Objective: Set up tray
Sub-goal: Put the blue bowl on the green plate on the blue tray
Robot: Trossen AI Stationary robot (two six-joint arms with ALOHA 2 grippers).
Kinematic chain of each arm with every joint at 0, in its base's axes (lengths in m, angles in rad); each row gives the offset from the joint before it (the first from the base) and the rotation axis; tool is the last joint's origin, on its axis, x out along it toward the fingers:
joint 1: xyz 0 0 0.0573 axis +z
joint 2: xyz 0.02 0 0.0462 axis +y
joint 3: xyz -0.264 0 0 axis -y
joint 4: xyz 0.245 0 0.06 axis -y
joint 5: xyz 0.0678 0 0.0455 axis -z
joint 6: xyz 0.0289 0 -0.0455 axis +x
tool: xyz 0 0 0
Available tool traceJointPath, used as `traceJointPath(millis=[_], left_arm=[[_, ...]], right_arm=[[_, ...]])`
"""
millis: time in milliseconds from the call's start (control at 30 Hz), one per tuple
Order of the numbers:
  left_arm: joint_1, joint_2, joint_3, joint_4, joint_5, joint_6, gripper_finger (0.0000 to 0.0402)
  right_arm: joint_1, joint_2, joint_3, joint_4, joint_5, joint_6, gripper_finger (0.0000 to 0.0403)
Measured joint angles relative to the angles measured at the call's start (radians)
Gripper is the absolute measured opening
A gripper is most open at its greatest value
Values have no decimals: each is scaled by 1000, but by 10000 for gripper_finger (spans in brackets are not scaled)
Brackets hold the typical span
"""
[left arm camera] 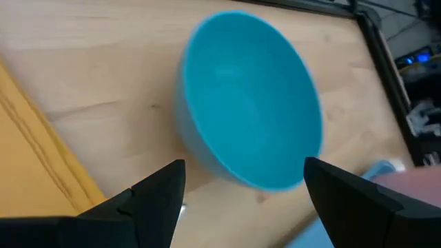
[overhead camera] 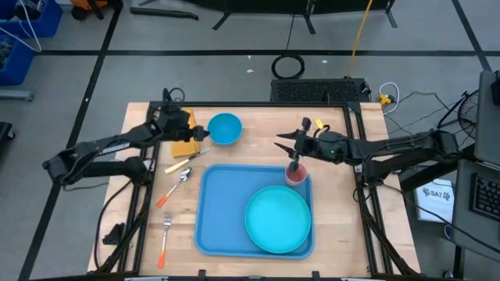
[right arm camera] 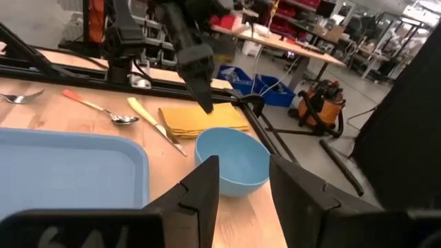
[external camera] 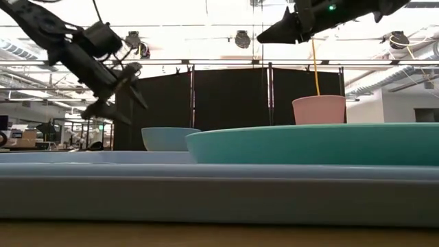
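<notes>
The blue tray (overhead camera: 223, 204) lies in the middle of the table near its near edge. A round teal plate (overhead camera: 277, 219) lies on it, and a pink cup (overhead camera: 297, 175) stands upright in its far right corner. A blue bowl (overhead camera: 225, 128) stands on the table beyond the tray. My left gripper (overhead camera: 204, 134) hovers open just left of the bowl (left arm camera: 248, 131), which shows ahead of its fingers. My right gripper (overhead camera: 286, 141) is open and raised above the cup (external camera: 319, 110), facing the bowl (right arm camera: 232, 162).
A yellow napkin (overhead camera: 183, 147) lies under my left gripper. A knife (overhead camera: 178, 164) with a pale yellow handle and a spoon (overhead camera: 176, 184) and a fork (overhead camera: 165, 238) with orange handles lie on the wood left of the tray. Bare wood shows between the bowl and the table's far right corner.
</notes>
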Motion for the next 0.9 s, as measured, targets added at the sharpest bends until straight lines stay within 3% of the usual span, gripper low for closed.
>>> traceJointPath(millis=[300,500,667,767,900], left_arm=[[103,179,1,48,22,-7,301],[101,264,1,157,75,-30,300],[89,306,53,152,80,-29,298],[90,332,103,99,80,-5,271],[83,364,156,41,81,40,184]], right_arm=[[2,-13,-13,-4,-1,7,116],[2,-13,-13,-5,-2,11,116],[2,-13,-13,-5,-5,21,116],[2,-13,-13,-5,-5,30,116],[2,-13,-12,-13,-3,31,114]])
